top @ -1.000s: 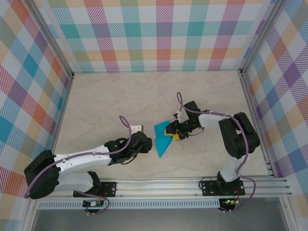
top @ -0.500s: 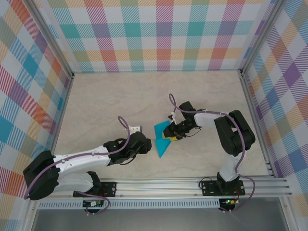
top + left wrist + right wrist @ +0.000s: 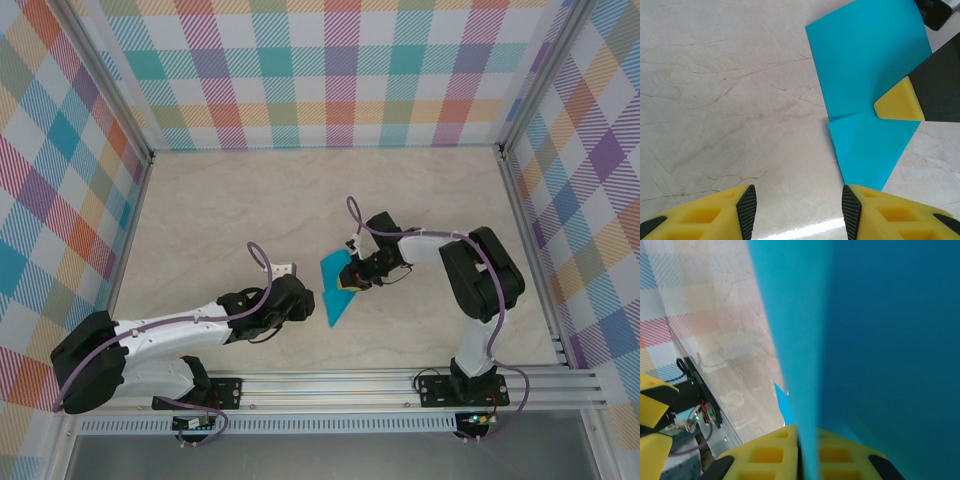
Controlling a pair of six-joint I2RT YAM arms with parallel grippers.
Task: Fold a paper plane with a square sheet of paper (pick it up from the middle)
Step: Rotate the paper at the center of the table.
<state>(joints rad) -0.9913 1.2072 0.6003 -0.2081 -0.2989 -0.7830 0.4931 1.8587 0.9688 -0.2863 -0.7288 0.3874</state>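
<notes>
Paper: thin teal-blue paper sheet [image 3: 337, 298], part-folded to a point, lies mid-table on beige marbled tabletop [image 3: 250, 210].
R arm: right gripper [image 3: 352, 280] clamped on sheet's right edge; paper edge runs betw. its yellow fingers [image 3: 765, 455].
L arm: left gripper [image 3: 797, 205] jaws apart over bare tabletop, just left of sheet's pointed end, not touching it.

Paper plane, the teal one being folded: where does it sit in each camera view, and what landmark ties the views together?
Top external: the paper plane lies mid-table, between the two arms.
Left wrist: upper right, partly raised off the table.
Right wrist: centre and right, seen edge-on.
Shared landmark: the right gripper shut on it; its yellow fingertip rests on the paper.
</notes>
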